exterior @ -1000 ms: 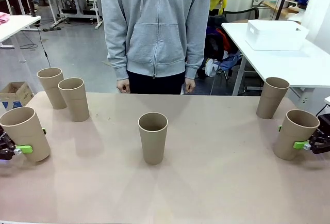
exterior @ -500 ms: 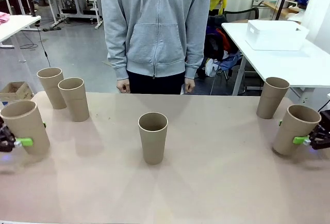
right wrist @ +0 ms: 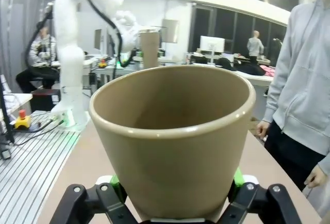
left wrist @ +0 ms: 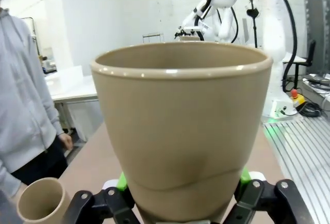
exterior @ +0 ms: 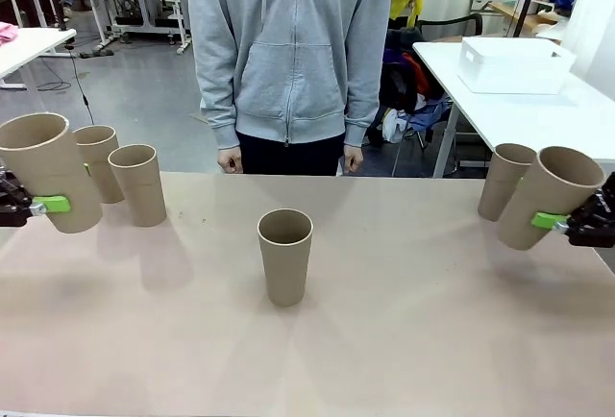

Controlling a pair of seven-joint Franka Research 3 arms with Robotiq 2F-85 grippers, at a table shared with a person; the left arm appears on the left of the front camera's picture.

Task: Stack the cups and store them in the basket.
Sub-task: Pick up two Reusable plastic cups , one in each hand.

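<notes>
My left gripper (exterior: 48,204) is shut on a tan cup (exterior: 43,172) and holds it tilted above the table's far left. That cup (left wrist: 183,131) fills the left wrist view between the green pads (left wrist: 122,181). At the far right, my right gripper (exterior: 548,218) is shut on another cup (exterior: 543,196), also lifted and tilted; the same cup (right wrist: 172,136) shows close up in the right wrist view. Two cups (exterior: 137,183) stand at the back left, one (exterior: 285,256) in the middle, and one (exterior: 504,180) at the back right. The white basket (exterior: 514,63) sits on a separate table behind right.
A person in a grey hoodie (exterior: 288,52) stands at the table's far edge with both hands (exterior: 230,159) hanging down. The basket's white table (exterior: 577,119) stands apart from mine, across a gap at the far right.
Both grippers have lifted their cups off the table and carried them upward. The left cup now hangs in front of the back-left cups and the right one beside the back-right cup.
</notes>
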